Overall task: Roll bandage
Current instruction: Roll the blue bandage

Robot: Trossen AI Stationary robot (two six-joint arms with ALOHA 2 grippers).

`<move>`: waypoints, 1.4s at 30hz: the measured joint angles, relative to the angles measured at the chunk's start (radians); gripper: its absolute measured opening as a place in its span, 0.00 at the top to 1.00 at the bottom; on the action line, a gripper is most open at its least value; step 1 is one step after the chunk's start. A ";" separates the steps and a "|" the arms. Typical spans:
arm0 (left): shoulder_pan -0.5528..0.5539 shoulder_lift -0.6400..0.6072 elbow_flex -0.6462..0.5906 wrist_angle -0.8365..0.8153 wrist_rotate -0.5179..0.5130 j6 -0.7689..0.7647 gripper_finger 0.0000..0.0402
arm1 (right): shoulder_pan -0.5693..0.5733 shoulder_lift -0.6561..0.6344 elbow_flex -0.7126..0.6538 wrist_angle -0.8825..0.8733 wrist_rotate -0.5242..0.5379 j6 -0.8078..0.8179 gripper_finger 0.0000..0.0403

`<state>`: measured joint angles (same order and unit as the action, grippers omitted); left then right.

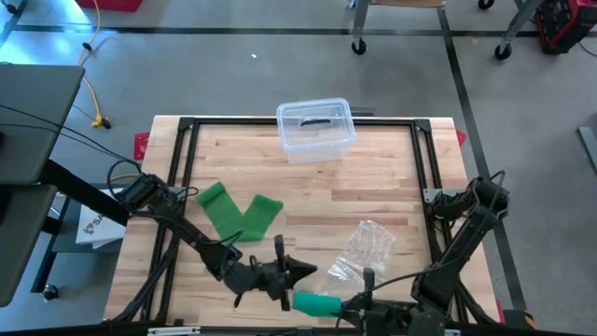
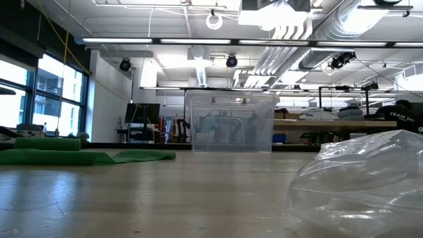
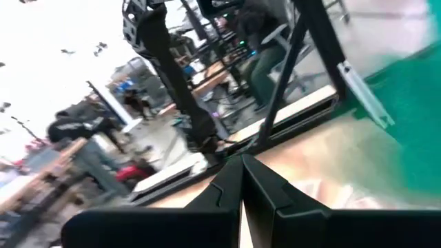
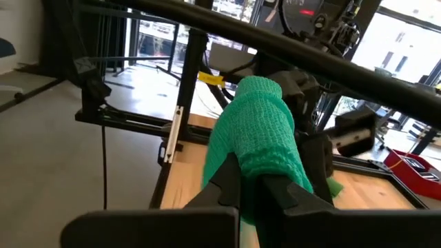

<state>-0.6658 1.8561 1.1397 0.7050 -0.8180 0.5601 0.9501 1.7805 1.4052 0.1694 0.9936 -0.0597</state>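
Observation:
A teal-green bandage roll (image 1: 315, 302) (image 4: 258, 124) hangs over the table's near edge, with my right gripper (image 4: 249, 180) (image 1: 343, 303) shut on it. My left gripper (image 1: 311, 271) (image 3: 242, 165) is just beyond the roll toward the far side. It points toward the table's right, and its fingers are shut with nothing between them. In the left wrist view the roll (image 3: 413, 96) shows off to one side, apart from the fingertips. A darker green bandage strip (image 1: 238, 213) (image 2: 73, 157) lies flat on the table's left half, bent into a V. My right gripper pinches the roll's end nearest the wrist (image 4: 256, 165) between its two fingers. The fingers come about level from the table's right side and lie along the roll. The roll sticks out past the fingertips toward the table's left, held above the wood.
A clear plastic box (image 1: 317, 129) (image 2: 230, 122) stands at the far middle edge. A crumpled clear plastic bag (image 1: 364, 247) (image 2: 360, 178) lies right of centre, close to both grippers. A black frame (image 1: 187, 126) rims the table.

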 joint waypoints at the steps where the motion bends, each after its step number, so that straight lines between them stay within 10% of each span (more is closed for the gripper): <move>1: -0.007 0.000 0.000 0.000 -0.019 0.024 1.00 | 0.003 0.000 0.000 0.001 0.000 0.000 0.99; 16: -0.075 -0.053 0.000 -0.090 -0.067 -0.015 0.99 | 0.008 0.000 0.000 0.001 0.080 -0.006 0.99; 31: 0.055 -0.148 0.001 -0.446 0.592 -0.450 0.73 | 0.053 0.000 0.000 0.141 0.213 -0.185 0.99; 42: 0.192 0.102 0.001 0.064 0.865 -0.483 0.48 | 0.131 0.000 0.000 0.102 0.367 -0.149 0.99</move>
<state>-0.4736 1.9576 1.1404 0.7690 0.0465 0.0768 1.0812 1.7805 1.4052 0.2714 1.3607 -0.2088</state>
